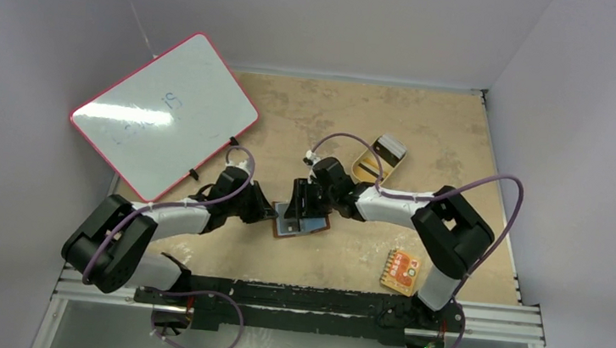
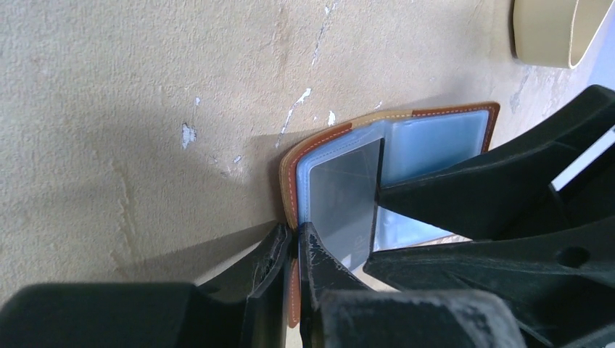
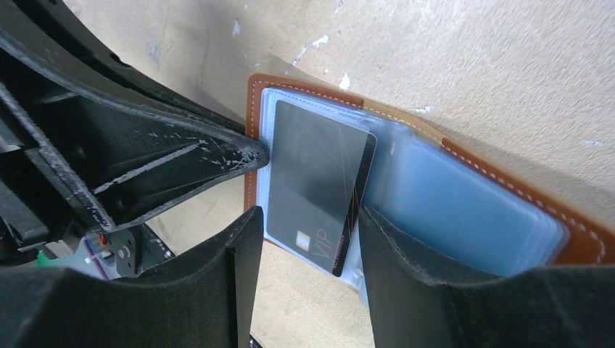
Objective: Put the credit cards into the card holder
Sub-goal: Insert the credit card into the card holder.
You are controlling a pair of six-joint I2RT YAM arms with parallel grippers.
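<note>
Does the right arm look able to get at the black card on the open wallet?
Probably yes: the right fingers stand on either side of the card with nothing between. The left fingers pinch only the edge of the wallet, beside it.

brown card holder (image 3: 573, 239) with bluish-grey pockets (image 3: 479, 210), black credit card (image 3: 319, 181), orange-red patterned notebook (image 1: 402, 271)

Pale walls (image 1: 345, 16), worn beige tabletop (image 1: 293, 113), whiteboard (image 1: 165, 113)
</note>
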